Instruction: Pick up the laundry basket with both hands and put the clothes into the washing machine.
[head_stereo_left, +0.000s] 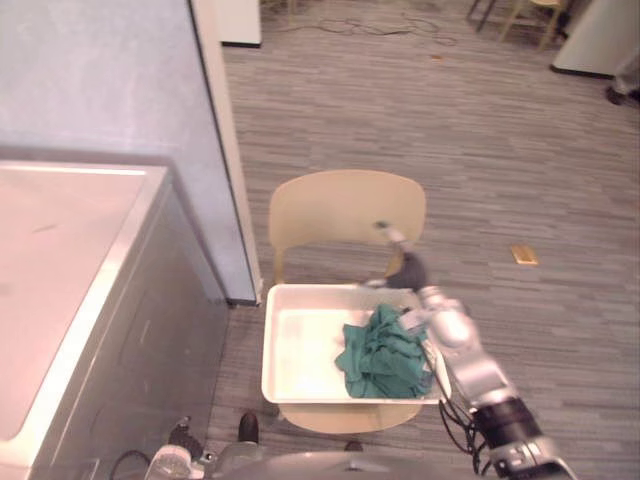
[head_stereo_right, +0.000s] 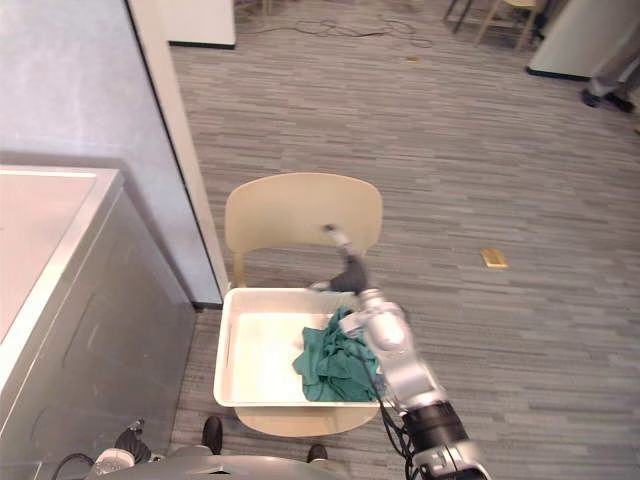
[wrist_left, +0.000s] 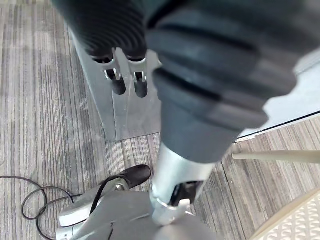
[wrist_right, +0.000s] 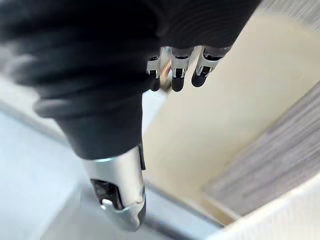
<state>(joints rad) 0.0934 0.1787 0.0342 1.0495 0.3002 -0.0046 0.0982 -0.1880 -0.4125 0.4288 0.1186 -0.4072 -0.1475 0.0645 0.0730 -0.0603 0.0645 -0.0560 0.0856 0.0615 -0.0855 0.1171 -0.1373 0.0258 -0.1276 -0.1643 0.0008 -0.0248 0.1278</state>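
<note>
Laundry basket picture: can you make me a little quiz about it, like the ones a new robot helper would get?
1. True or false: the green clothes lie inside the white laundry basket.
2. Pick one. The basket stands on: A a table, B the beige chair, C a bed.
3. Fill in: the robot's ____ hand is up by the basket's far rim, in front of the chair's back.

Key: 1 true. 2 B. 3 right: the right hand.
</note>
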